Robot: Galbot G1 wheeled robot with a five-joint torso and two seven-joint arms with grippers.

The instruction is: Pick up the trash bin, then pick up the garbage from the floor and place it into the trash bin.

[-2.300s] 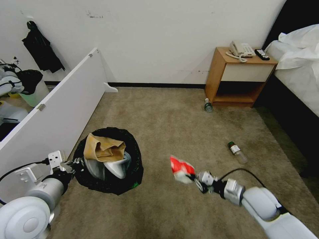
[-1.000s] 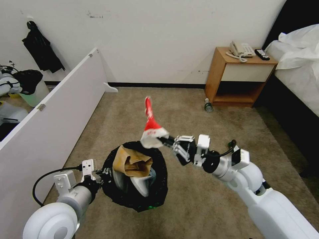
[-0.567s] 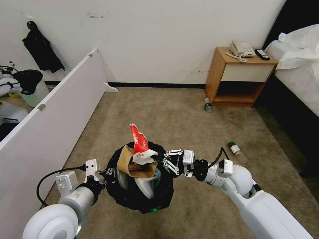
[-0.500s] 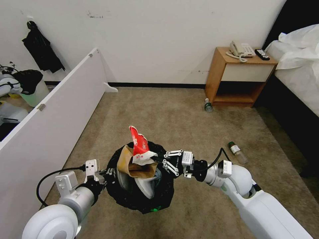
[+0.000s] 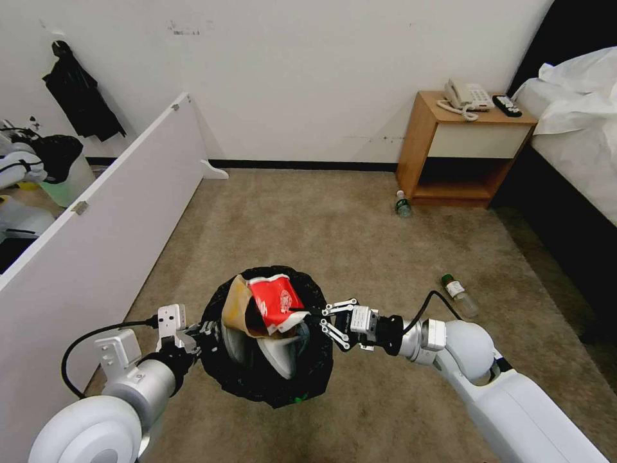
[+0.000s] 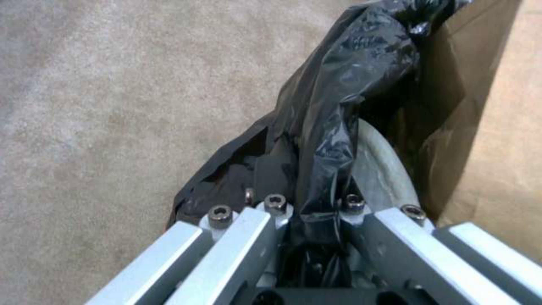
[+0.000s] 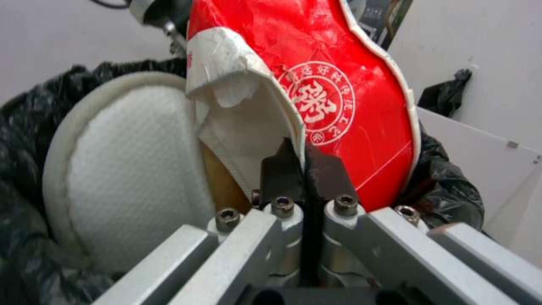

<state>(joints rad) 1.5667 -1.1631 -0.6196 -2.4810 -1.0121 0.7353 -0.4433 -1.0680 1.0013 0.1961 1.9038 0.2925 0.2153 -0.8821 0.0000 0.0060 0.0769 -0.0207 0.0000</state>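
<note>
In the head view the trash bin [image 5: 257,386], wrapped in its black bag, stands on the floor. My left gripper [image 5: 207,334] is shut on its rim; the left wrist view has the gripper [image 6: 308,199] pinching the black plastic [image 6: 338,84]. Inside lie a brown paper bag [image 5: 234,307] and a white slipper [image 5: 277,352]. My right gripper [image 5: 316,319] is at the bin's right rim, shut on the edge of the red-white wrapper [image 5: 276,301], which rests on the bag. The right wrist view shows that gripper [image 7: 302,165] clamping the wrapper [image 7: 338,84] beside the slipper [image 7: 130,161].
Two clear bottles lie on the carpet, one to the right [image 5: 460,294] and one by the wooden nightstand [image 5: 403,204]. A white panel [image 5: 109,218] runs along the left, with a pale green bucket [image 5: 64,183] behind it. A bed [image 5: 578,141] stands at the right.
My right gripper carried the wrapper from low on the right up over the bin and lowered it onto the paper bag. My left arm shifted the bin toward the middle.
</note>
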